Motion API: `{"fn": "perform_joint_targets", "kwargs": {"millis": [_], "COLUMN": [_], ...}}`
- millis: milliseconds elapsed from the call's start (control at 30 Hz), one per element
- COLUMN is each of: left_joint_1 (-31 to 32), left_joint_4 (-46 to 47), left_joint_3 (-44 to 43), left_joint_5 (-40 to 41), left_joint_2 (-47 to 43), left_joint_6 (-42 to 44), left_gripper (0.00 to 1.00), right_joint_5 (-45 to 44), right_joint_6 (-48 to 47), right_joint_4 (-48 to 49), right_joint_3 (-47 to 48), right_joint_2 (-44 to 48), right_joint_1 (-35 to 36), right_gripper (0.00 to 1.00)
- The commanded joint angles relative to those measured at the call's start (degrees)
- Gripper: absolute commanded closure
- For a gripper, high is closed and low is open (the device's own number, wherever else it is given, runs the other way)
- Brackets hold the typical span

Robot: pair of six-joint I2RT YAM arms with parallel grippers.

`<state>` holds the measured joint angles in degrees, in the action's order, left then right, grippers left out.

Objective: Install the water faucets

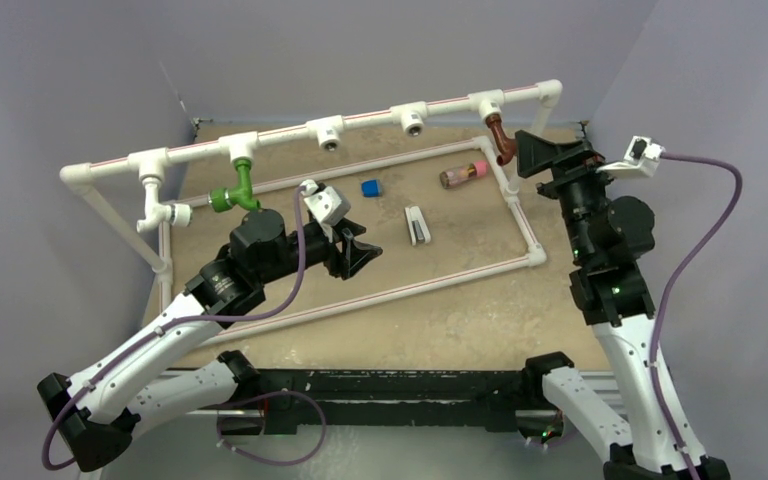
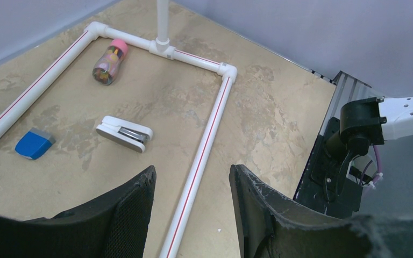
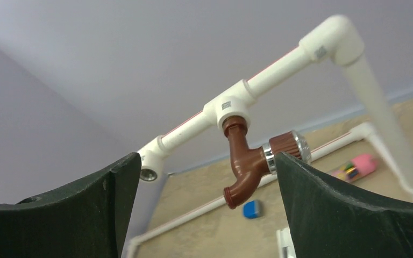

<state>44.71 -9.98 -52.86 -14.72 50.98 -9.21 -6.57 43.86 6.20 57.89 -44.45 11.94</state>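
Note:
Three faucets hang from the white pipe frame's raised top rail [image 1: 370, 118]: a white one [image 1: 157, 211] at the left, a green one [image 1: 234, 192] beside it, and a reddish-brown one [image 1: 501, 140] at the right. The two middle T-fittings [image 1: 328, 131] are empty. My right gripper [image 1: 537, 150] is open and empty, just right of the brown faucet. In the right wrist view the brown faucet [image 3: 246, 165] hangs between my fingers, its knob close to the right finger [image 3: 344, 215]. My left gripper [image 1: 370, 254] is partly open and empty, high over the frame's base pipe [image 2: 204, 145].
Inside the frame on the tan tabletop lie a blue block [image 1: 370, 187], a white stapler-like piece [image 1: 416, 224] and a brownish pink-capped cylinder [image 1: 464, 173]. They also show in the left wrist view: block [image 2: 33, 144], stapler-like piece [image 2: 125, 133], cylinder [image 2: 110, 62].

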Motion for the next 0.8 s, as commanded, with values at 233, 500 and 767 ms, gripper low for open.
{"fn": "perform_joint_targets", "kwargs": {"millis": [233,500,767], "left_joint_1": [0.12,0.13,0.12], "left_joint_4": [0.84,0.84,0.73], "left_joint_3": [-1.45,-1.57,-1.54], "left_joint_5": [-0.65,-0.84,-0.73], "left_joint_2": [0.2,0.24,0.01], "left_joint_6": [0.5,0.38,0.42], "left_gripper": [0.49,0.49,0.49], "right_joint_5": [-0.66,4.78,5.85], "right_joint_6": [-40.16,-58.68,-74.68], "right_joint_4": [-1.93,-1.46,-3.84], "right_joint_3": [8.18,8.26,6.68], "right_joint_2": [-1.19,-2.0,-5.06], "right_joint_1": [1.87,7.75,13.83], "right_gripper": [0.08,0.1,0.1]}}
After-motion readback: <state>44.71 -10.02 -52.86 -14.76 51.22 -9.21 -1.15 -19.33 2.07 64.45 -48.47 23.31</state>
